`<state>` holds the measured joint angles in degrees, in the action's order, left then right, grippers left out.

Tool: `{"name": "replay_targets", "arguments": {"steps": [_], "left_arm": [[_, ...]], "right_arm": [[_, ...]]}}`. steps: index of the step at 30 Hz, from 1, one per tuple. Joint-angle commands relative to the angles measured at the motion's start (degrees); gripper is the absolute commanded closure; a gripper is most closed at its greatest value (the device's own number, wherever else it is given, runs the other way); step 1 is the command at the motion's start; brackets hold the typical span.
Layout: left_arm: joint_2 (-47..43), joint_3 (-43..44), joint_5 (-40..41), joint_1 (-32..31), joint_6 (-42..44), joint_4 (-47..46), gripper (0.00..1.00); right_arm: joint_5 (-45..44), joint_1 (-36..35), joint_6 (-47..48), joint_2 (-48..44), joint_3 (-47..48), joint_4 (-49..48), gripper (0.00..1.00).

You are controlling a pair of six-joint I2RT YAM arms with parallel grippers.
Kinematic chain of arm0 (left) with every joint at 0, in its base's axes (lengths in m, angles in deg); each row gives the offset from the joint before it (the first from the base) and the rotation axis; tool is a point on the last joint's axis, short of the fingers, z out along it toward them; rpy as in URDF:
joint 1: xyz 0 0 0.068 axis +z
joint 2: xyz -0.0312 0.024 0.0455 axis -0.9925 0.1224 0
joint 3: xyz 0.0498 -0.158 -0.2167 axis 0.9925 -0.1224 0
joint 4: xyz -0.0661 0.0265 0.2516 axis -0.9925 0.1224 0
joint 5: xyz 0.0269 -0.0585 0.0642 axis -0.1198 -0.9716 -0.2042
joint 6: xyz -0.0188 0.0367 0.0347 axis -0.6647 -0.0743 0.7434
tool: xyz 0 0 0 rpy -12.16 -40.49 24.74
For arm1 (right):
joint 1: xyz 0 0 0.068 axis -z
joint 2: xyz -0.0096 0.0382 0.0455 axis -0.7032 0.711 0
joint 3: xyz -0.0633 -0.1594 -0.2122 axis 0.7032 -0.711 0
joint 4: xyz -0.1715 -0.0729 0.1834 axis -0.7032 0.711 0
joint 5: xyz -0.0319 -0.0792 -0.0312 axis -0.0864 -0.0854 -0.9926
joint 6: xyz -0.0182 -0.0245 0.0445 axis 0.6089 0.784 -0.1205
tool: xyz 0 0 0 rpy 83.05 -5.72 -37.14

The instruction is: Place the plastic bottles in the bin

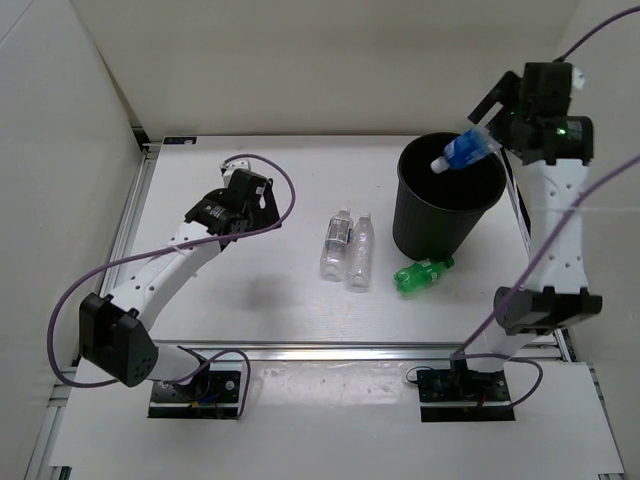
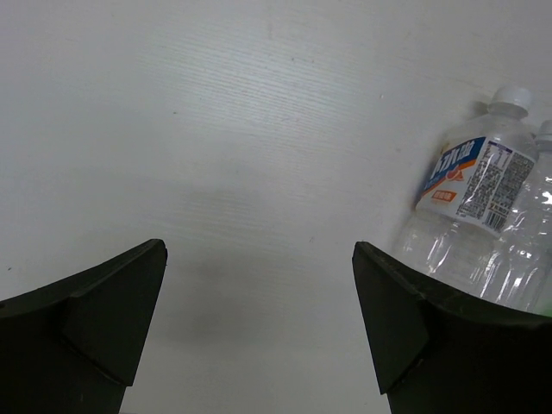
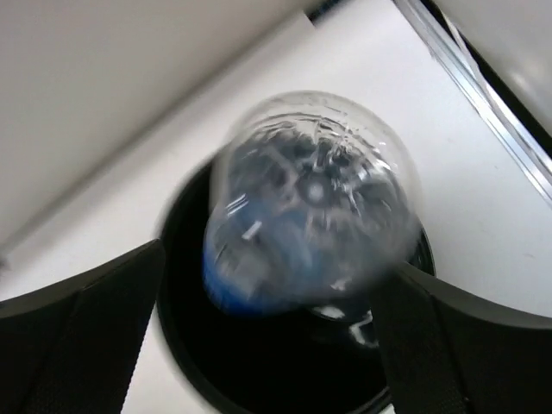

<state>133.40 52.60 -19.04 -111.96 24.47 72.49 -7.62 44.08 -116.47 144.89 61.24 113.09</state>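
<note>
Thin clear plastic with a blue label, the small white-capped bottle [image 1: 465, 152] tilts cap-first over the mouth of the tall round black plastic bin [image 1: 430, 225]. It is blurred between the right gripper's [image 3: 269, 263] spread jaws, with a gap beside it. It is likely light, crushable and slick, so it is best taken across the mid-body. Two clear bottles [image 1: 337, 243] and a translucent green bottle [image 1: 420, 274] lie on the table [image 1: 250, 290]. The left gripper [image 2: 259, 259] has its jaws wide and empty.

Rt wrist view: we get the blue-label bottle [image 3: 310, 203] only as a blur, base toward cam, cap hidden behind it. Bin [image 3: 259, 371] rim runs off the bottom edge. Left wrist view: clear bottle [image 2: 470, 190] partly behind a finger [image 2: 431, 345], its neighbour [image 2: 542, 181] cut by the right edge; label print unreadable.
</note>
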Motion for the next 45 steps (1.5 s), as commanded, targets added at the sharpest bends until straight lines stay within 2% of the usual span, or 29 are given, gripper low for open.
{"name": "replay_targets", "arguments": {"steps": [1, 2, 6, 11, 15, 21, 26, 37, 41, 42, 44, 45], "left_arm": [[0.7, 5.62, -1.32, 0.08, 1.98, -2.11, 0.0], [1.32, 6.33, -1.33, 0.08, 2.59, -2.11, 0.0], [7.36, 10.46, -10.96, -0.44, 5.32, -5.01, 0.0], [18.1, 16.88, -14.06, -4.14, 4.8, -6.24, 0.0], [24.34, 19.07, -18.81, -6.68, 6.81, -8.87, 0.0], [31.99, 23.73, -22.24, -6.69, 6.82, -10.02, 0.0], [36.56, 25.58, -25.13, -6.69, 6.3, -10.02, 0.0], [43.95, 29.01, -33.58, -7.22, 5.15, -11.87, 0.02], [44.74, 27.79, -33.5, -7.22, 4.54, -11.87, 0.2], [44.74, 27.78, -32.97, -7.22, 4.53, -11.87, 0.34], [42.03, 27.25, -28.86, -6.69, 4.53, -11.87, 0.49], [39.06, 27.25, -23.96, -6.69, 2.97, -11.17, 0.5]], "right_arm": [[-5.17, -0.63, 1.78, -0.76, -2.62, 2.89, 0.0], [-5.17, -0.63, 1.07, -2.17, -4.11, 2.9, 0.0], [-2.62, -0.63, 0.54, -11.75, -19.98, -2.19, 0.0], [1.68, 0.43, 0.01, -20.02, -30.22, -3.34, 0.0], [6.43, 1.47, -0.52, -22.13, -34.0, -3.34, 0.0], [14.86, 3.93, -1.04, -26.17, -41.81, -2.55, 0.0], [15.58, 6.66, 0.88, -28.11, -43.68, -1.24, 0.0], [15.58, 6.67, 1.51, -28.73, -45.44, -0.71, 0.0], [15.58, 6.67, 1.51, -27.67, -44.91, -0.71, 0.0], [15.58, 6.67, 1.51, -27.67, -44.91, -0.71, 0.0], [15.58, 6.67, 1.51, -27.15, -44.91, -0.71, 0.0], [15.58, 6.67, 1.51, -27.15, -44.91, -0.71, 0.0]]}}
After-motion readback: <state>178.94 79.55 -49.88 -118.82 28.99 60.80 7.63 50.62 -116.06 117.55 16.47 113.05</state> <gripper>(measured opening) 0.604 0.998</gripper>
